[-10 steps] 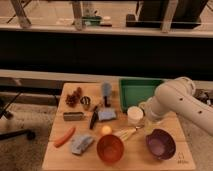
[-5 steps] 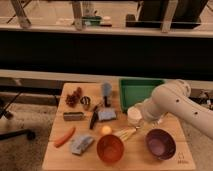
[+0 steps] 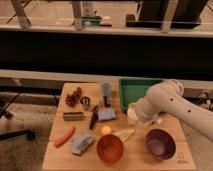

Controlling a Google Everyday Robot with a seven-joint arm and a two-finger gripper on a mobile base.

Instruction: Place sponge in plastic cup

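1. Swinging in from the right edge of the picture, the white robot arm now reaches further left and lower than a second ago. Nothing on the table has shifted.
2. Its gripper sits at the arm's tip, well above the pale wooden table. The jaws are spread wide and seem to pinch nothing.
3. A small white plastic cup stands right against the gripper's left side as the camera sees it, partly hidden by the wrist. Whether they touch cannot be told.
4. The sponge, a small flat blue-grey rectangular pad, lies flat on the table a little further left of the gripper, beyond the cup. It is free and untouched, so the task has not yet begun in earnest.
5. Judging from this, the wide jaws are ready for a grasp from above, but the gripper must first pass the cup without knocking it.
6. Look-alikes lie left of the gripper: a larger blue-grey lump with pale patches nearer the camera, and a dark grey-brown oblong block past the sponge.
7. Behind the gripper sits a green rectangular tray. In front of it are an orange-red round bowl and a purple round bowl.
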